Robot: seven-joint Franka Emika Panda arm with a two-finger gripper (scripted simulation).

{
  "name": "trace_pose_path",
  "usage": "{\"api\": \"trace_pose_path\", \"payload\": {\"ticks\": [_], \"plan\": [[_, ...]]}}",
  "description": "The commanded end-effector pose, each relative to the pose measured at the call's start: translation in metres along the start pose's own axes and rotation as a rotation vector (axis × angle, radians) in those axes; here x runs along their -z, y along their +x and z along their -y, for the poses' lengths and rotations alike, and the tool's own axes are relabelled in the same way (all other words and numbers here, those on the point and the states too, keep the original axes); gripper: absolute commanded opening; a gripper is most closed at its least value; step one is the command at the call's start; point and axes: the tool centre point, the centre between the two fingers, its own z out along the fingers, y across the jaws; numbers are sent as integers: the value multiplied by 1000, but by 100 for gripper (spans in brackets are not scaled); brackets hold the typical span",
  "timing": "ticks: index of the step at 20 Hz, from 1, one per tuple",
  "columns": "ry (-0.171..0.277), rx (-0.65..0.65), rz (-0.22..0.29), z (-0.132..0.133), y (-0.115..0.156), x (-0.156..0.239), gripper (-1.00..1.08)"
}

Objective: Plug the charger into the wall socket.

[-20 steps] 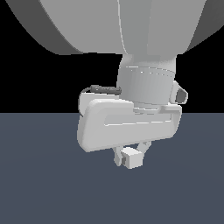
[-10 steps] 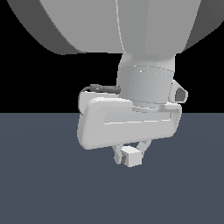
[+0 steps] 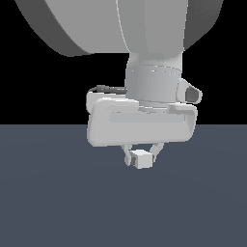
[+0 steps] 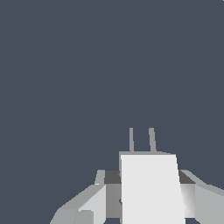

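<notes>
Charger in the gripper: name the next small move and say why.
Probably carry the charger prongs-first toward the socket. The gripper is shut on it, its two prongs point ahead over bare floor, and no socket shows in either view.

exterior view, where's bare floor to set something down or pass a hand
Bare dark surface runs to the exterior view's left and right of the gripper and in front of it. The only crowded spot is directly under the gripper, which clamps the charger. No socket is visible.
</notes>
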Motion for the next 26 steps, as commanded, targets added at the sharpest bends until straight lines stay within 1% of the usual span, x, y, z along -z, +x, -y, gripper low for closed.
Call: {"api": "trace_pose_path", "payload": {"ticks": [1, 9, 16, 26], "plan": [[-13, -48, -2, -3, 9, 5, -100], [-62, -225, -4, -16, 38, 23, -100], [-102, -366, -3, -31, 58, 37, -100], [-136, -489, 1, -46, 73, 48, -100]]}}
